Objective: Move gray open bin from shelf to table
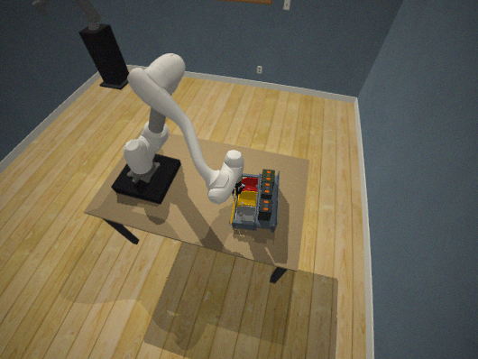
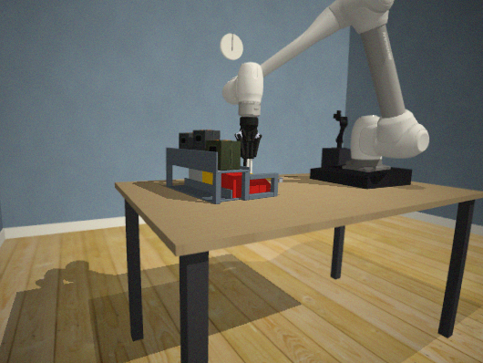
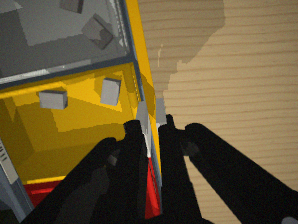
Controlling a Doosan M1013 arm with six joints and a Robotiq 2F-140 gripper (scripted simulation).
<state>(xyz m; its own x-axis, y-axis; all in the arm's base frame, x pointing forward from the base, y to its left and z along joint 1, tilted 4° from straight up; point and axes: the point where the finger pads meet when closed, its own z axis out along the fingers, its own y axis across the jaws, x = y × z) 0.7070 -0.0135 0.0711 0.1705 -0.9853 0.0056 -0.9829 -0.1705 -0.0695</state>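
The gray open bin (image 1: 246, 213) (image 3: 60, 42) sits in the end bay of the blue-gray shelf (image 1: 244, 226) (image 2: 191, 158), with several small gray parts in it. The yellow bin (image 1: 247, 198) (image 3: 75, 120) is beside it, holding two visible parts, and the red bin (image 1: 249, 182) (image 2: 232, 184) is at the other end. A yellow bar (image 1: 233, 212) (image 3: 141, 30) runs along the shelf's open front, outside its rail. My gripper (image 2: 248, 163) (image 3: 153, 111) points down at the front near the yellow bin, its fingers shut on the yellow bar from both sides. Fingertip contact is partly hidden.
A green box (image 2: 223, 155) and dark boxes (image 1: 265, 207) (image 2: 206, 138) stand on the shelf's upper rear deck, behind the bins. The arm's black base (image 1: 146, 180) (image 2: 369, 178) stands on the same table (image 1: 195, 170) (image 2: 282, 219), away from the shelf's open front.
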